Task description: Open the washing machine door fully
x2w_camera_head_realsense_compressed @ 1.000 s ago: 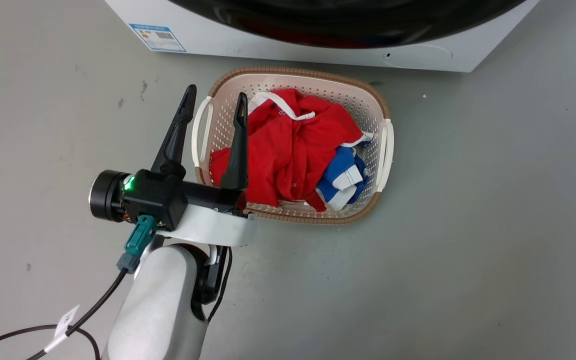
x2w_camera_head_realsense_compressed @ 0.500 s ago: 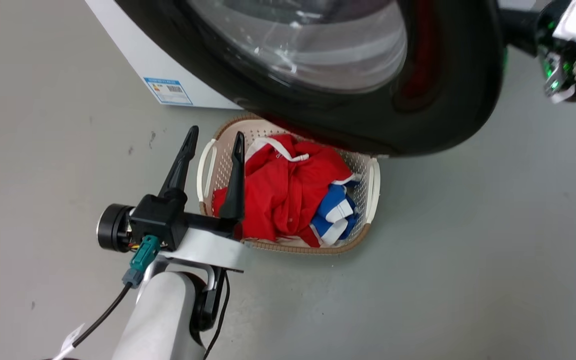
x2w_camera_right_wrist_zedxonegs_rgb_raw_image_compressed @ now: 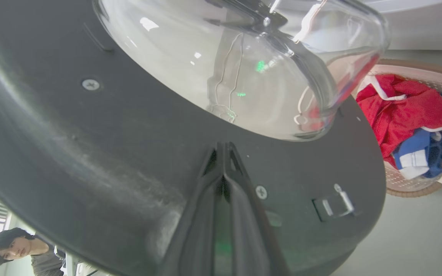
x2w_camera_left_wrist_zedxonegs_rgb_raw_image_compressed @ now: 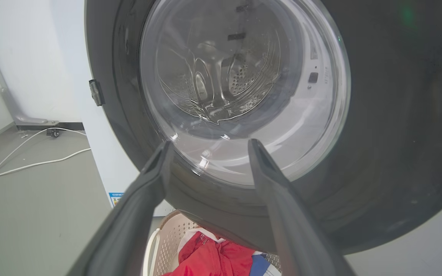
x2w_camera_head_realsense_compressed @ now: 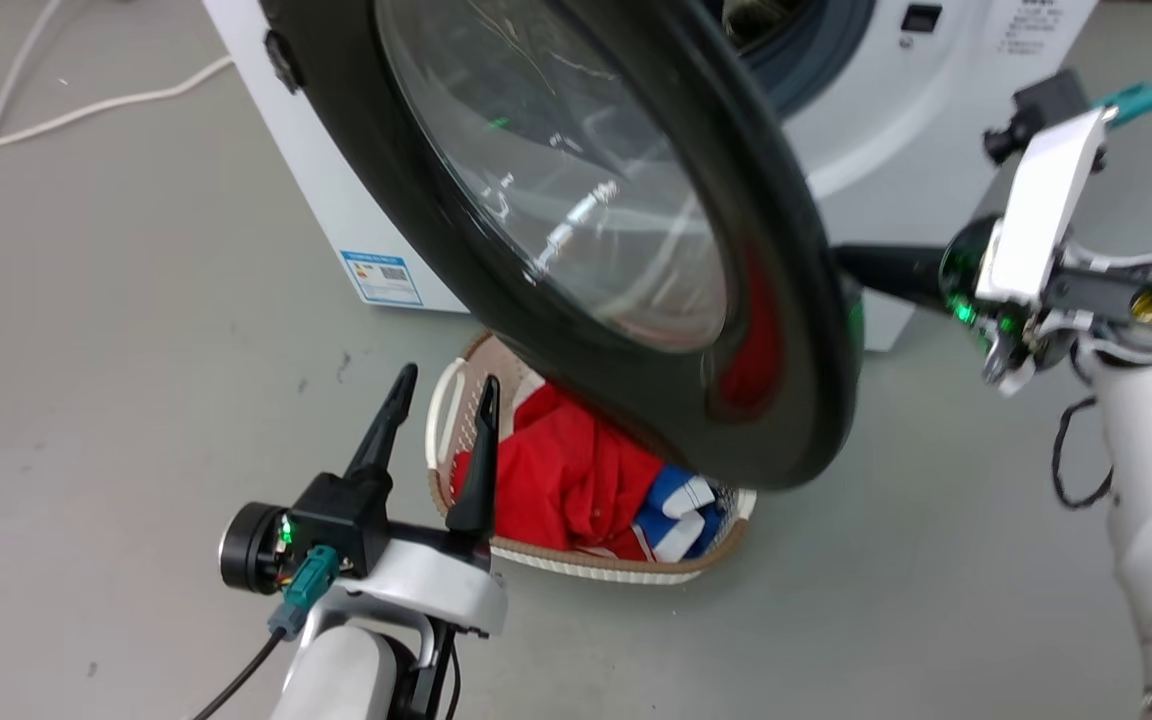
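The washing machine door (x2w_camera_head_realsense_compressed: 576, 200), a black rim around a clear glass bowl, stands partly open, swung out from the white washing machine (x2w_camera_head_realsense_compressed: 336, 190). My right gripper's fingers (x2w_camera_head_realsense_compressed: 886, 270) reach behind the door's free edge. In the right wrist view the right gripper (x2w_camera_right_wrist_zedxonegs_rgb_raw_image_compressed: 225, 145) is shut, its tips against the door's black inner face (x2w_camera_right_wrist_zedxonegs_rgb_raw_image_compressed: 90, 145) just below the glass bowl (x2w_camera_right_wrist_zedxonegs_rgb_raw_image_compressed: 225, 65). My left gripper (x2w_camera_head_realsense_compressed: 447, 377) hangs open low at the left, in front of the door's outer side (x2w_camera_left_wrist_zedxonegs_rgb_raw_image_compressed: 397, 134), touching nothing.
A woven laundry basket (x2w_camera_head_realsense_compressed: 596, 565) with red and blue clothes (x2w_camera_head_realsense_compressed: 566, 470) sits on the floor under the door. White cables (x2w_camera_head_realsense_compressed: 36, 110) lie at the far left. A latch (x2w_camera_right_wrist_zedxonegs_rgb_raw_image_compressed: 334, 203) sits on the door's inner rim. A person (x2w_camera_right_wrist_zedxonegs_rgb_raw_image_compressed: 14, 249) shows at the lower left of the right wrist view.
The head camera has tilted up. The door has swung outward from the machine, and my right arm has come into view behind its edge. The left gripper stays open.
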### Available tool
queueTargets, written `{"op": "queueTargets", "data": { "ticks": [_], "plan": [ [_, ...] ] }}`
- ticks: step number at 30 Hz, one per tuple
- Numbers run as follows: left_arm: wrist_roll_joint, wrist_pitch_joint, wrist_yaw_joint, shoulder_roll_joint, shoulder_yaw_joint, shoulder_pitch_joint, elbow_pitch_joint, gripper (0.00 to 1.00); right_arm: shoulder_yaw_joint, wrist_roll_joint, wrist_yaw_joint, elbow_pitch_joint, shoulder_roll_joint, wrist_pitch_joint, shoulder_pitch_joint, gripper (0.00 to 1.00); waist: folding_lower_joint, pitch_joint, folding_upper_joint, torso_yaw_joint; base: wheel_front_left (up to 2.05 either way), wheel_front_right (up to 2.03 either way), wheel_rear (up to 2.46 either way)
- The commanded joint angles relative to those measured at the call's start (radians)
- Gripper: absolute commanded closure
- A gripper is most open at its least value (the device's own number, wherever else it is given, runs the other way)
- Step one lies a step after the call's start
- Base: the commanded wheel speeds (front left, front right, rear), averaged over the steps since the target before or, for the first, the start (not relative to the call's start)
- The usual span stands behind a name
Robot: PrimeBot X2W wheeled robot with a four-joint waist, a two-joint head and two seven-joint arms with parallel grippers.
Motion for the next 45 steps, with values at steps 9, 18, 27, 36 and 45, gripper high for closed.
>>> {"op": "queueTargets", "data": {
  "ticks": [9,18,27,36,45],
  "plan": [
    [-0.005,-0.003,-0.012,0.000,-0.008,0.039,0.011,0.00,-0.012,-0.014,0.003,-0.130,0.088,0.076,0.155,1.00,0.0000,-0.052,0.0000,0.058,0.00,0.00,0.00],
    [-0.010,-0.003,-0.011,0.000,-0.012,0.052,0.021,0.00,-0.036,-0.046,0.003,-0.235,0.131,0.061,0.265,1.00,0.0000,-0.079,0.0000,0.058,0.00,0.00,0.00],
    [-0.010,-0.003,-0.018,0.002,0.004,0.071,0.038,0.00,-0.124,-0.019,0.003,-0.297,0.138,-0.186,0.403,1.00,0.0000,-0.123,0.0000,0.011,0.00,0.00,0.00],
    [-0.012,-0.003,-0.024,0.013,0.033,0.095,0.044,0.00,-0.192,0.145,0.003,-0.344,0.138,-0.411,0.591,0.41,0.0000,-0.159,0.0000,-0.050,0.00,0.00,0.00],
    [-0.017,-0.003,-0.028,0.024,0.052,0.117,0.051,0.00,-0.231,0.138,0.003,-0.448,0.138,-0.596,0.755,0.00,0.0000,-0.174,0.0000,-0.095,0.00,0.00,0.00]
  ]
}}
